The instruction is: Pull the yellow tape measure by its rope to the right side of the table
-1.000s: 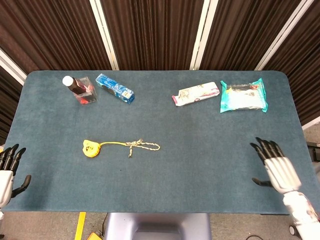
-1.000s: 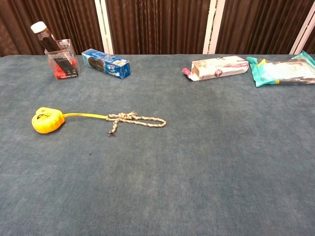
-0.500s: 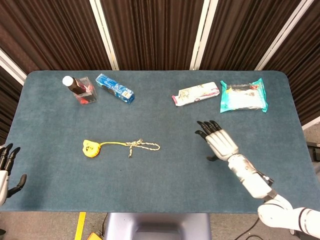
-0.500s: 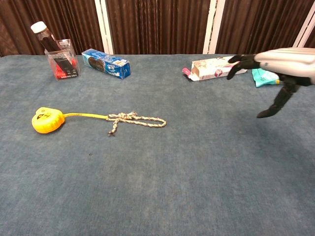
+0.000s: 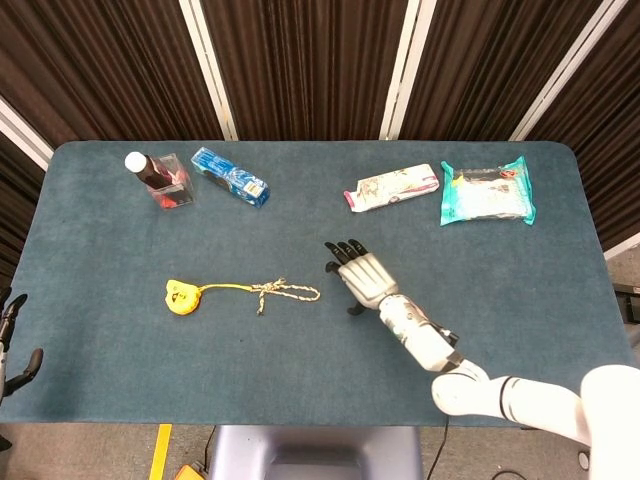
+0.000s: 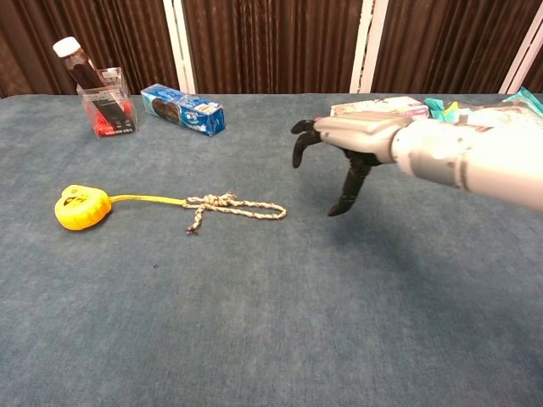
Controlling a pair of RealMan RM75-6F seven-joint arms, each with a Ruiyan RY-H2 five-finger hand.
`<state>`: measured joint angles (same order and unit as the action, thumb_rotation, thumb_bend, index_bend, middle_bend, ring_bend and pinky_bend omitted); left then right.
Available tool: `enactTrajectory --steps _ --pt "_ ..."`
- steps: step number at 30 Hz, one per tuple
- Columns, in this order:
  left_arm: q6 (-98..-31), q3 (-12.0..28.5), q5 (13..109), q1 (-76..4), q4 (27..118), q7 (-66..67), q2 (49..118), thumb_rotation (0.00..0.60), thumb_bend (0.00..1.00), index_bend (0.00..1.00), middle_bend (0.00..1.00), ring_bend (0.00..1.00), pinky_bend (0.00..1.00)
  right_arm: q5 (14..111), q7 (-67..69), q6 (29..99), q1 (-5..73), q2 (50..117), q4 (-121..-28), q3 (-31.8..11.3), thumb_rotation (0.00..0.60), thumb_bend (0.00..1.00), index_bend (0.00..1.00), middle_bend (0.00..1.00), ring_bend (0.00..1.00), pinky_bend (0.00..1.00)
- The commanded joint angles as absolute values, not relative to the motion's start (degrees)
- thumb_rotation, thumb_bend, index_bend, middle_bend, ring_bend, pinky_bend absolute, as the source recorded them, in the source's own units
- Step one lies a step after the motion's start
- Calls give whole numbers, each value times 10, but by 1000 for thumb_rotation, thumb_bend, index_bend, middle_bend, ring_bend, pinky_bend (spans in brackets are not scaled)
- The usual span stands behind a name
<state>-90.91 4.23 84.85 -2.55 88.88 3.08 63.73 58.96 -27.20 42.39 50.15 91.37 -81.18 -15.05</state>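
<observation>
The yellow tape measure (image 5: pixel 181 297) (image 6: pixel 81 207) lies on the left part of the blue table. Its yellow tape leads right into a knotted, looped rope (image 5: pixel 287 292) (image 6: pixel 235 206). My right hand (image 5: pixel 360 275) (image 6: pixel 339 144) hovers above the table just right of the rope's loop end, open, fingers spread and holding nothing. At the lower left edge of the head view, off the table's corner, my left hand (image 5: pixel 14 345) shows only its dark fingertips, spread apart; the chest view does not show it.
At the back left stand a dark bottle in a clear box (image 5: pixel 165 181) (image 6: pixel 100 97) and a blue packet (image 5: pixel 230 176) (image 6: pixel 181 109). A white pouch (image 5: pixel 392 187) (image 6: pixel 373 108) and a teal wipes pack (image 5: pixel 487 193) lie at the back right.
My right hand has swept left from the table's right edge to just beside the rope's loop. The left hand has shifted slightly further out of the head view. Tape measure and rope have not moved.
</observation>
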Motion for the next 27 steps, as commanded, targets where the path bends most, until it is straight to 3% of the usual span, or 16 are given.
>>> enactTrajectory --steps 1,10,27 --pt "-909 43 848 -25 889 26 636 600 370 75 0 0 107 579 -281 429 516 933 -798 -151 600 206 412 60 19 0" --pt "-910 46 843 -22 887 10 631 600 370 75 0 0 107 555 -287 429 545 974 -760 -139 600 322 483 61 19 0" --pt "-915 47 838 -12 887 -13 622 600 369 75 0 0 107 551 -281 437 566 1027 -695 -121 600 338 552 61 19 0"
